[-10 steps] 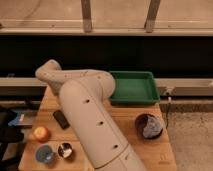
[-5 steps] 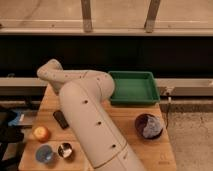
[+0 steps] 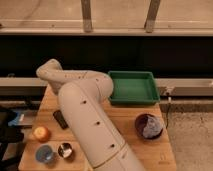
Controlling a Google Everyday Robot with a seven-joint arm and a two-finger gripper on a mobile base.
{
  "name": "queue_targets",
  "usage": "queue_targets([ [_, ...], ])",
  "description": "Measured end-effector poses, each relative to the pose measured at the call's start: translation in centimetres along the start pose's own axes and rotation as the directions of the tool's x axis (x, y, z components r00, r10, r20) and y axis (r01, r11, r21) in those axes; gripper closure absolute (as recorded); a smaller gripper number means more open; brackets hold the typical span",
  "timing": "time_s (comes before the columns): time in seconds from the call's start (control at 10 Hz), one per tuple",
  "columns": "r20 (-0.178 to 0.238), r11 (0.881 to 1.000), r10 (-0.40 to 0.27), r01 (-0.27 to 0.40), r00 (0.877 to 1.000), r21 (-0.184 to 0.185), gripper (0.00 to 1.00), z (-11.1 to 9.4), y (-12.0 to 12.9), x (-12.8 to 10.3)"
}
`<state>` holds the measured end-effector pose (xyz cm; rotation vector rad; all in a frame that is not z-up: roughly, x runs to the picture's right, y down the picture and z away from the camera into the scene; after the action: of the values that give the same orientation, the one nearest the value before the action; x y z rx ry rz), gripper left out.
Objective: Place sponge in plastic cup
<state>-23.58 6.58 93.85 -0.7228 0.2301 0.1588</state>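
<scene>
The plastic cup (image 3: 44, 153), small, round and light blue, stands at the front left corner of the wooden table (image 3: 130, 115). The sponge does not show; it is hidden or out of view. My white arm (image 3: 90, 120) rises from the bottom middle of the view and bends to an elbow (image 3: 50, 71) over the table's back left. The gripper is not in view; it lies somewhere behind the arm.
A shiny silver metal cup (image 3: 65, 149) stands just right of the plastic cup. An orange fruit (image 3: 41, 133) and a black flat bar (image 3: 60, 119) lie on the left. A green tray (image 3: 132, 87) sits at the back. A dark bowl (image 3: 148, 125) is on the right.
The arm's elbow has hardly moved. The things on the table have not moved.
</scene>
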Motion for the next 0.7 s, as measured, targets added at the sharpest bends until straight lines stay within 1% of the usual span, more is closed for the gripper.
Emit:
queue_targets([
  [0.2, -0.002, 1.0, -0.011, 0.011, 1.0, -0.005, 0.2, 0.14, 0.08, -0.28],
  [0.4, -0.02, 1.0, -0.024, 0.024, 1.0, -0.005, 0.2, 0.16, 0.25, -0.45],
  [0.6, -0.029, 1.0, -0.026, 0.026, 0.999, -0.004, 0.2, 0.02, 0.3, -0.25],
  [0.7, -0.037, 1.0, -0.017, 0.017, 0.999, 0.001, 0.2, -0.09, 0.18, 0.23],
])
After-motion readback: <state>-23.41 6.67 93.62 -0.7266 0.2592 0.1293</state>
